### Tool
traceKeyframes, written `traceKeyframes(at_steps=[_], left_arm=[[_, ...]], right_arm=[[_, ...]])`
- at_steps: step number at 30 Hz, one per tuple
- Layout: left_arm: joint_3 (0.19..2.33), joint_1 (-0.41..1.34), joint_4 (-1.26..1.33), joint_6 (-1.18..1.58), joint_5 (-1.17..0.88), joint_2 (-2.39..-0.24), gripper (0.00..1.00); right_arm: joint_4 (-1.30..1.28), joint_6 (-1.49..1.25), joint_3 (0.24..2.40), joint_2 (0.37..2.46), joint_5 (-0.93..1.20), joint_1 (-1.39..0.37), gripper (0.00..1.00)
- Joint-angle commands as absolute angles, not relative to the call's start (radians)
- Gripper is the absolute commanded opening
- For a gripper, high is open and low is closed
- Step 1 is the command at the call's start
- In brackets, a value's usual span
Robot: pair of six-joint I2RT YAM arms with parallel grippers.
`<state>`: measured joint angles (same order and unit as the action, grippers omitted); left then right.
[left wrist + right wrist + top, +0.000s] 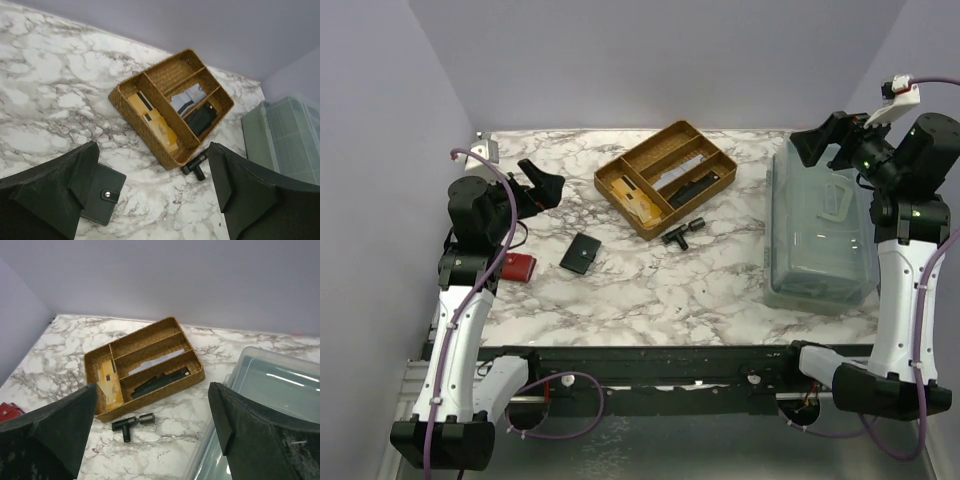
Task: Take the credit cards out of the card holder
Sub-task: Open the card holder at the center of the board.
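Top external view: a woven tray (610, 185) with four compartments sits slanted at the middle of the marble table (650, 300). Its crosswise end compartment holds a flat tan packet (152, 122) with dark markings too small to read. Of the three long compartments, the one nearest the back wall shows only its woven floor, the middle one holds pale grey-blue flat pieces (187, 97) that could be cards or paper, and the near one holds a flat black object (201, 119). A black T-shaped part (682, 233) lies just beside the tray's near corner.

A clear plastic lidded bin (820, 235) stands at the right edge; I cannot tell what is in it.

The black card holder (581, 253) lies flat on the table between the tray and a small red flat item (518, 267), apart from both. Its snap tab is fastened, so the credit cards are hidden.

The left gripper (542, 183) hangs above the table's left side and the right gripper (825, 142) above the bin's far end. Both have their jaws spread wide with nothing between them.
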<state>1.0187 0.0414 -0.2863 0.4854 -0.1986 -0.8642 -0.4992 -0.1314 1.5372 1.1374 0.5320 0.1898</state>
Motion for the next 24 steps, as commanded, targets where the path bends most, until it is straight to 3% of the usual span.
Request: traceKeyframes(at_steps=[1,6,14,24], left_arm=[[1.001,0.046,-0.378,0.471,-0.302,-0.883,0.99],[0.990,0.078,-0.421,0.444,-0.292,-0.884,0.99],[0.954,0.079,-0.470,0.446,-0.325,-0.859,0.99],[0.925,0.119,-0.592,0.520,-0.362,-0.969,0.99]], right_arm=[[-0.534,-0.171,1.525,1.165,0.537,0.190,1.00],[-0.537,-0.122,1.483,1.154,0.614,0.190,1.00],[-0.612,0.214,1.345,1.092,1.016,0.193,1.00],[-0.799,0.530,1.218,1.070,1.336,0.192,1.00]])
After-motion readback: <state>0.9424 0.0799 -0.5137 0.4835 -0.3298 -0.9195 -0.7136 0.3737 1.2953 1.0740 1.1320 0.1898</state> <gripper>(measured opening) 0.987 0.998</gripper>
